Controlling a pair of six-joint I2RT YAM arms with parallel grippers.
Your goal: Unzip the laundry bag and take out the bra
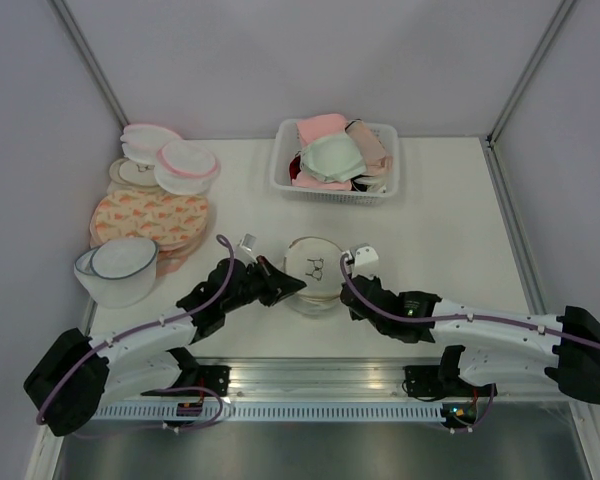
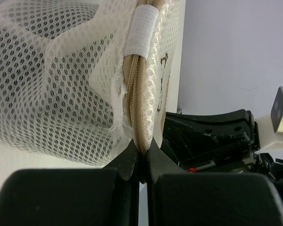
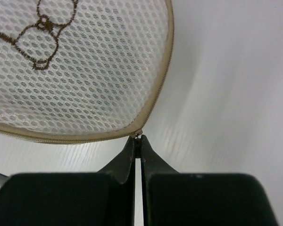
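The laundry bag (image 1: 312,272) is a small round white mesh pouch with a cream lid, tan zip rim and black line drawing, at the table's middle front. My left gripper (image 1: 283,287) is shut on its tan zip rim (image 2: 140,101) at the bag's left side. My right gripper (image 1: 348,296) is at the bag's right side, shut on the small zip pull (image 3: 138,135) at the edge of the lid (image 3: 75,70). The black bra is hidden; only dim shapes show through the mesh (image 2: 52,75).
A white basket (image 1: 385,190) with pink, cream and pale green bras stands at the back. Flat pink-rimmed discs (image 1: 185,165) and patterned discs (image 1: 148,220) are stacked at the left. A bigger dark-rimmed mesh tub (image 1: 120,268) sits at the front left.
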